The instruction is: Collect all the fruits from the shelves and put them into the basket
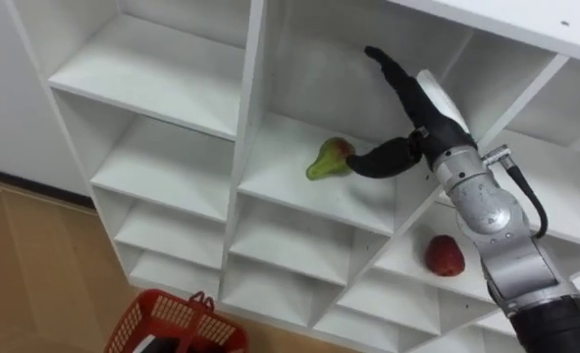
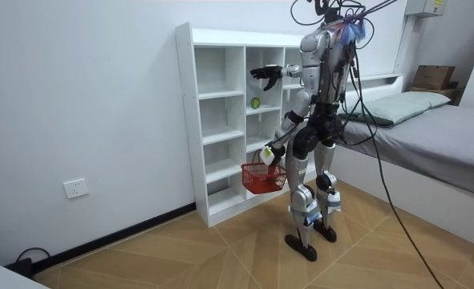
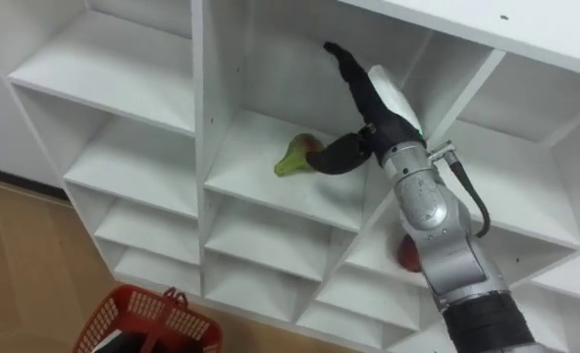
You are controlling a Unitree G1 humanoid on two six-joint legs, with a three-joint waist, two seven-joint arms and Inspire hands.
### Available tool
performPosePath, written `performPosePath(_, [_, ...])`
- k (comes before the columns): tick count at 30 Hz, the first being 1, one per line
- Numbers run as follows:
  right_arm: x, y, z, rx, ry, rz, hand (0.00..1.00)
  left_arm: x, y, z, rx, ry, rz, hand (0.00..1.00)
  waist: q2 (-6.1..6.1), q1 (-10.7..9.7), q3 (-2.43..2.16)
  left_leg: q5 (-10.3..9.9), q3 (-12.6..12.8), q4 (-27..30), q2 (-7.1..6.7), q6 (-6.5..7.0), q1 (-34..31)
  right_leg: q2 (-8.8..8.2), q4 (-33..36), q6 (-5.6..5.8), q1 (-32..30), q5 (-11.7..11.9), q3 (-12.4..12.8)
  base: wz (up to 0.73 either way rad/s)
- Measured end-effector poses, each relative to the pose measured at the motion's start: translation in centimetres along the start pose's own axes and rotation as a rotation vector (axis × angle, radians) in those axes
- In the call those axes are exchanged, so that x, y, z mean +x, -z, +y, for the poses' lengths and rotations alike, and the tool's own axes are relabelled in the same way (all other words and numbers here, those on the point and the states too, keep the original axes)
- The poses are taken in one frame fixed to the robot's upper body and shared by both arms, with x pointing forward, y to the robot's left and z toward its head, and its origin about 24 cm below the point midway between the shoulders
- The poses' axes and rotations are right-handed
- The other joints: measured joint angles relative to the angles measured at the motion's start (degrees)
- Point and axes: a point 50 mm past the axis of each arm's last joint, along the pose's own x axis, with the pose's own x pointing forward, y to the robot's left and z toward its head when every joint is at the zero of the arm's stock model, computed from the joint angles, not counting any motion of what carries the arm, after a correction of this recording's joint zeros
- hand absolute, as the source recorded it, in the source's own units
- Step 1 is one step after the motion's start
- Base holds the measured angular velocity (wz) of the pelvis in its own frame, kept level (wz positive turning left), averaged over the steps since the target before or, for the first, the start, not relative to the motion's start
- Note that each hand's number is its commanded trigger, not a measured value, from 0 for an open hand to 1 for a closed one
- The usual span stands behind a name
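Note:
I stand in front of a white closet [image 2: 190,120] of open compartments. A green pear with a red blush [image 1: 329,159] lies on a middle shelf. My right hand [image 1: 422,113] is inside that compartment, open, with its fingers stretched upward and its thumb [image 1: 376,159] low beside the pear's right side. One shelf lower and to the right rests a red apple [image 1: 445,255]. My left hand [image 2: 272,152] hangs at hip height, shut on the handle of a red basket [image 1: 177,324].
The other compartments [image 1: 162,59] in view hold nothing. In the room view a bed [image 2: 429,120] stands at the room view's right, behind me, with a cardboard box [image 2: 433,76] beyond it. Wooden floor [image 2: 180,257] lies open at the room view's left.

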Motion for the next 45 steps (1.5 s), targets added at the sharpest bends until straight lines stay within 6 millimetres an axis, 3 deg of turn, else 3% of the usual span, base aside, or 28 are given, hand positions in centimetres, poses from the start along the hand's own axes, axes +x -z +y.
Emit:
performPosePath(6, [0.1, 1.0, 1.5, -0.019, -0.06, 0.047, 0.0, 0.1, -0.4, -0.1, 0.02, 0.008, -0.007, 1.0, 0.04, 1.08, 0.15, 0.07, -0.36, 0.06, -0.03, -0.07, 0.01, -0.02, -0.02, 0.0, -0.18, 0.0, 0.11, 0.01])
performPosePath(11, [0.4, 1.4, 2.6, -0.051, -0.124, 0.085, 0.0, 0.2, -0.5, -0.1, 0.028, 0.01, -0.001, 1.0, -1.0, 2.21, 0.57, 0.1, -0.49, 0.05, -0.18, -0.02, -0.09, -0.2, -0.08, 0.01, -0.23, -0.01, -0.06, 0.0])
performPosePath(27, [1.7, 0.6, 3.1, -0.182, -0.187, 0.093, 0.0, 0.4, -1.3, 0.1, 0.059, 0.033, 0.01, 1.0, -1.5, 2.67, 0.36, 0.12, -1.12, 0.83, -0.28, 0.01, -2.37, -0.18, 0.01, 0.01, -1.78, -0.01, 0.2, 0.02])
performPosePath(39, [2.5, 1.3, 3.1, -0.385, -0.197, 0.139, 0.0, 0.6, -2.3, 0.2, 0.082, 0.034, -0.011, 1.0, -1.51, 2.89, 0.34, 0.13, -1.04, 2.23, -0.31, 0.01, -5.16, -0.32, 0.1, 0.0, -3.96, 0.0, 0.1, 0.0])
performPosePath(45, [2.5, 1.6, 2.9, -0.394, -0.161, 0.15, 0.0, 0.7, -2.7, 0.3, 0.085, 0.031, -0.02, 1.0, -1.51, 3.04, 0.35, 0.13, -1.14, 2.46, -0.32, 0.01, -5.94, -0.35, 0.12, 0.0, -4.48, 0.0, -0.38, 0.01])
